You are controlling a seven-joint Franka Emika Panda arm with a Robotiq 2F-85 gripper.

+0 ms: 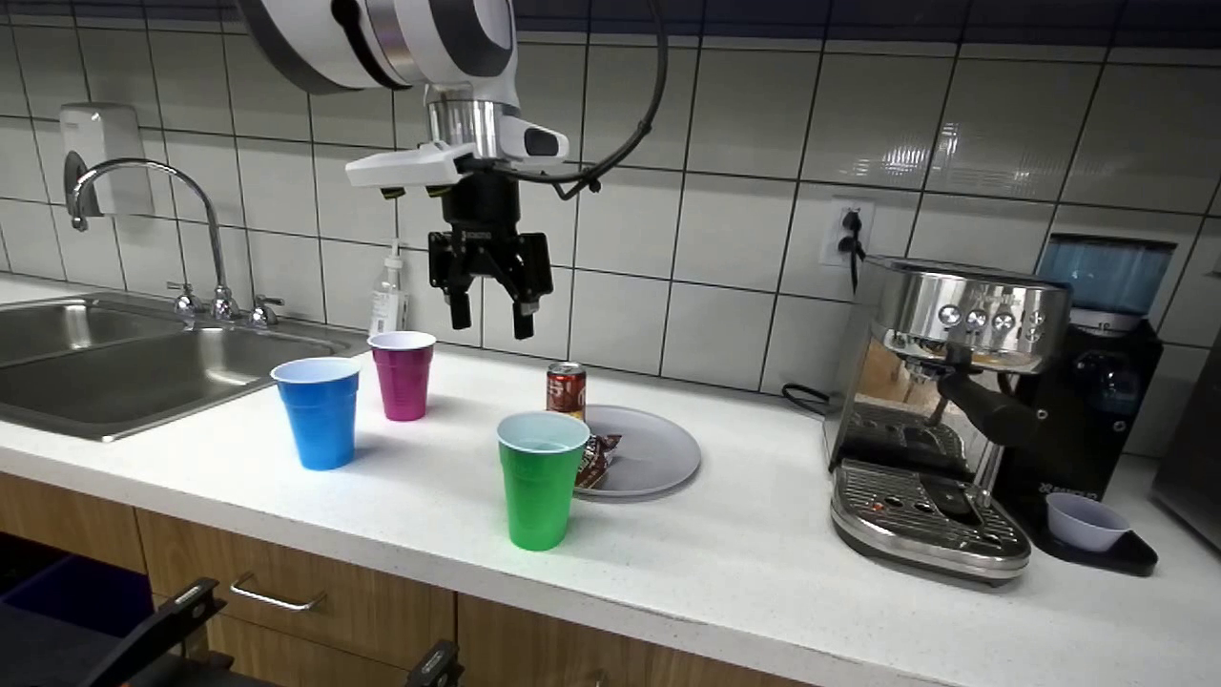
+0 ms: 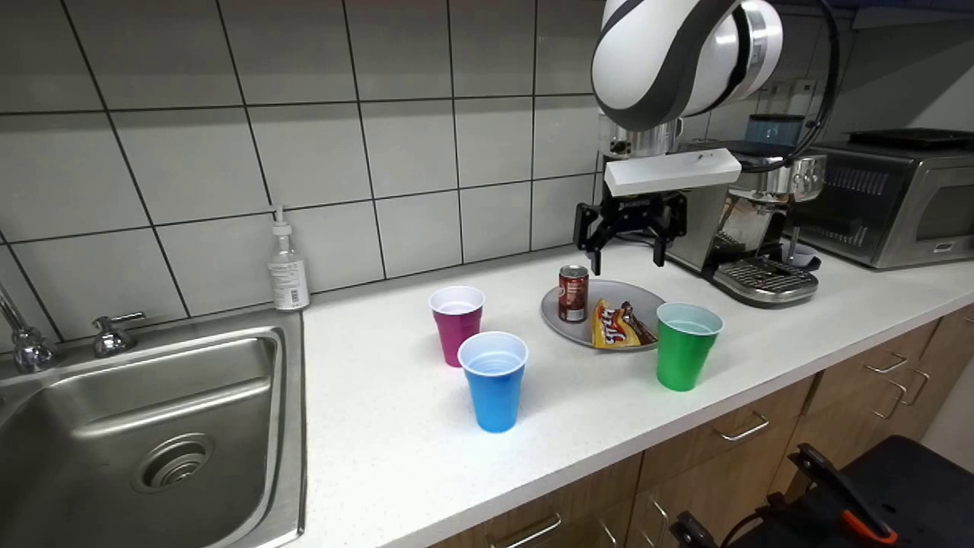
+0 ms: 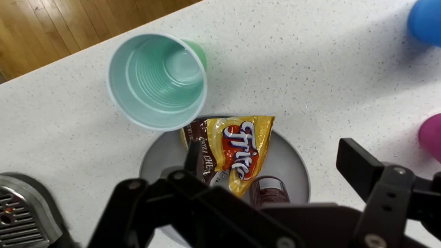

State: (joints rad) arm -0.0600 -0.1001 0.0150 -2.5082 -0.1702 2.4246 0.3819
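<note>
The hand (image 1: 492,320) hangs in the air above the bench (image 1: 725,572), its two fingers (image 1: 524,322) spread wide apart, with a grey plate (image 1: 658,448) lower down and close by. On that plate a red can (image 2: 573,295) stands toward the far left and a yellow-and-brown snack bag (image 3: 241,148) lies toward the near side, while a green cup (image 1: 540,496) stands upright just nearer than the plate. To the left of these are a magenta cup (image 1: 404,382) and, nearer, a blue cup (image 1: 320,420); well apart to the right sits a silver coffee machine (image 1: 963,305).
</note>
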